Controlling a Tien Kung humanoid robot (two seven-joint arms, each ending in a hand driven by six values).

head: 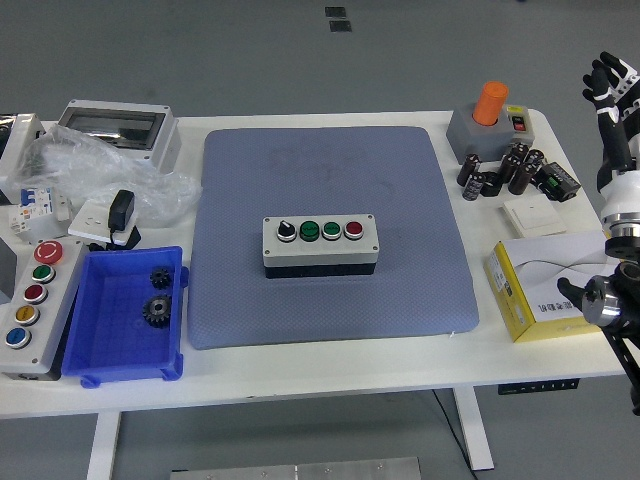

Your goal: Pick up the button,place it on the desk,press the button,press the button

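Note:
A grey button box (pixel 320 243) sits upright on the blue mat (pixel 330 170) at the table's middle. It has a black selector knob, two green buttons and a red button in a row on top. My right hand (pixel 610 85) is raised at the picture's far right edge, well away from the box, with its fingers spread and holding nothing. My left arm is out of view.
A blue bin (pixel 125 315) with two gears stands at the front left, beside a second button box (pixel 30 305). Electrical boxes and a plastic bag (pixel 95 165) lie at the back left. A grey box with an orange knob (pixel 490 118), black cylinders (pixel 500 172) and a yellow box (pixel 535 295) stand at the right.

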